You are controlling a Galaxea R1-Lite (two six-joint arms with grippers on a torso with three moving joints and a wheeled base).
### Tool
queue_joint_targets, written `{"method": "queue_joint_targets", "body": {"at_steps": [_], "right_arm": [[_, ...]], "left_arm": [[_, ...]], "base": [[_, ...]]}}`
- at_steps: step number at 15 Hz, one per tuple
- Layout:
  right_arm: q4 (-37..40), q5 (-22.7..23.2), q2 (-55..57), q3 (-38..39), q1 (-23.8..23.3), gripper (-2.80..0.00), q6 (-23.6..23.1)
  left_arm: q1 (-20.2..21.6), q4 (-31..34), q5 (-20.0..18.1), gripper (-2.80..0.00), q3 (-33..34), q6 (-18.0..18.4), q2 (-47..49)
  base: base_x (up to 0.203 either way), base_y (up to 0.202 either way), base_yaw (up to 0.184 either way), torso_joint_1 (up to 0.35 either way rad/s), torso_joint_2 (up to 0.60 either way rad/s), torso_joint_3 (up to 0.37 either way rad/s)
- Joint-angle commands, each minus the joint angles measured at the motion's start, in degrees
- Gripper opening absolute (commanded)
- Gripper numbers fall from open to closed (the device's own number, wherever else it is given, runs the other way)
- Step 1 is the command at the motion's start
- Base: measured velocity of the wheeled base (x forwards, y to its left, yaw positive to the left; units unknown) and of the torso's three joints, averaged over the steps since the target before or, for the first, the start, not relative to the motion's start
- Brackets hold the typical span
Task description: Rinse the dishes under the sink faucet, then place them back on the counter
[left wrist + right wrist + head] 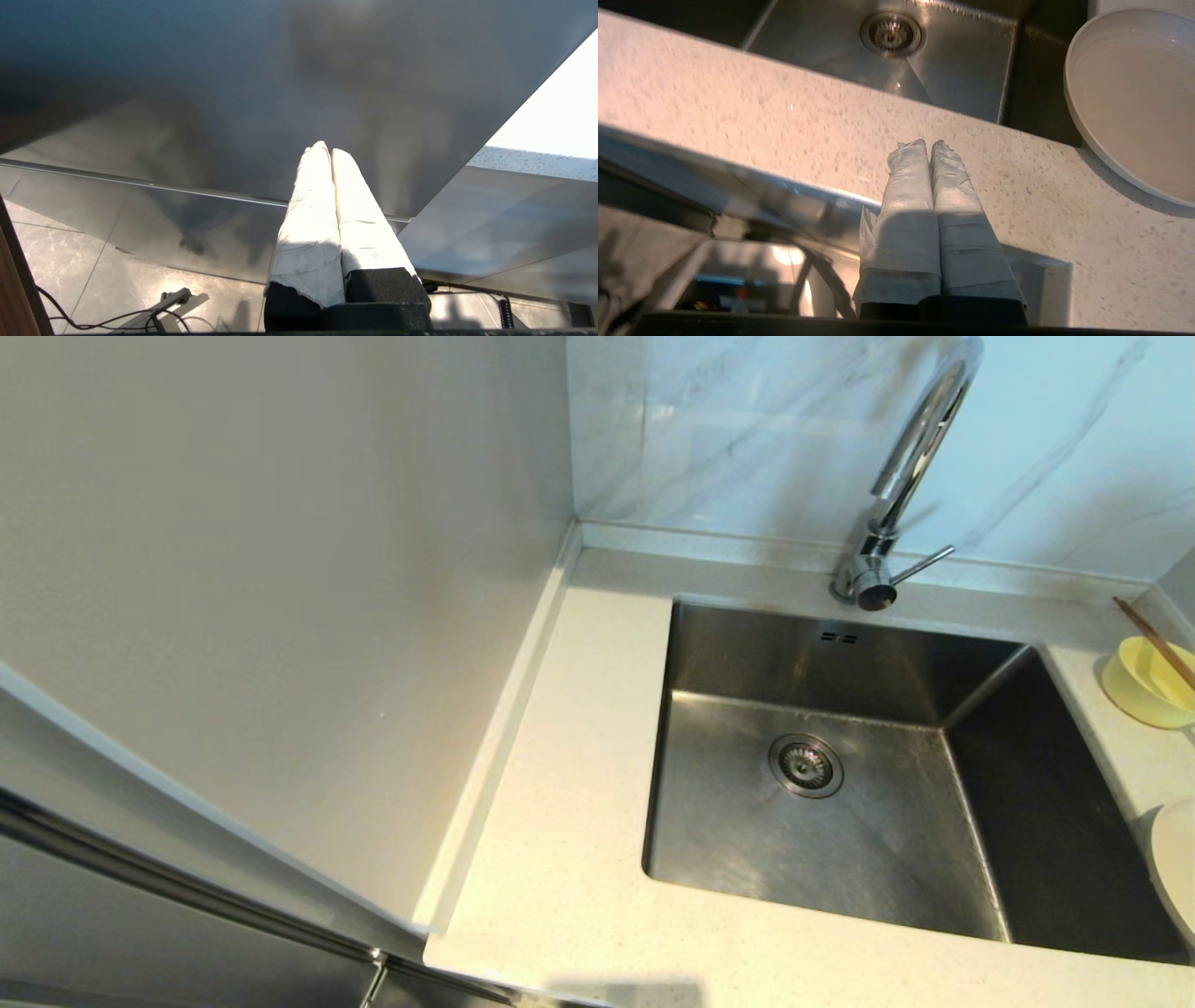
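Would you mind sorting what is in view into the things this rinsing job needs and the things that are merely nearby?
Part of the job:
- bowl
- chopsticks, resting across the bowl
- plate
- faucet
- sink
- counter
- right gripper, shut, above the counter
- left gripper, shut, low beside a steel panel

Just nearby:
- marble wall panel
- floor cables

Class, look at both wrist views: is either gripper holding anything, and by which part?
Nothing is held. The left gripper and right gripper are both shut on nothing, fingers pressed together.
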Motion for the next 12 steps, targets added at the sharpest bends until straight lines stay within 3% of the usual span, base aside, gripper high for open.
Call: {"method": "queue_joint_targets", "body": {"at_steps": [1, 3, 12], "right_arm": [[-2.5, -0.1, -0.6, 1.6, 0.0, -2.8, 1.9], [-10.3, -0.2, -0.6, 4.6, 0.0, -2.8, 1.2], [-9.1, -1.0, -0.6, 4.7, 0.0, -2.8, 1.6]], "left_arm": [[0.0, 0.0, 0.0, -2.8, 0.0, 0.0, 0.0], [0.0, 0.0, 0.0, -2.8, 0.0, 0.0, 0.0], [0.0, 0.0, 0.0, -2.8, 0.0, 0.0, 0.0]], "base": [[0.0, 0.0, 0.0, 0.0, 0.0, 0.0], [0.0, 0.0, 0.0, 0.0, 0.0, 0.0], [0.0, 0.0, 0.0, 0.0, 0.0, 0.0]]}}
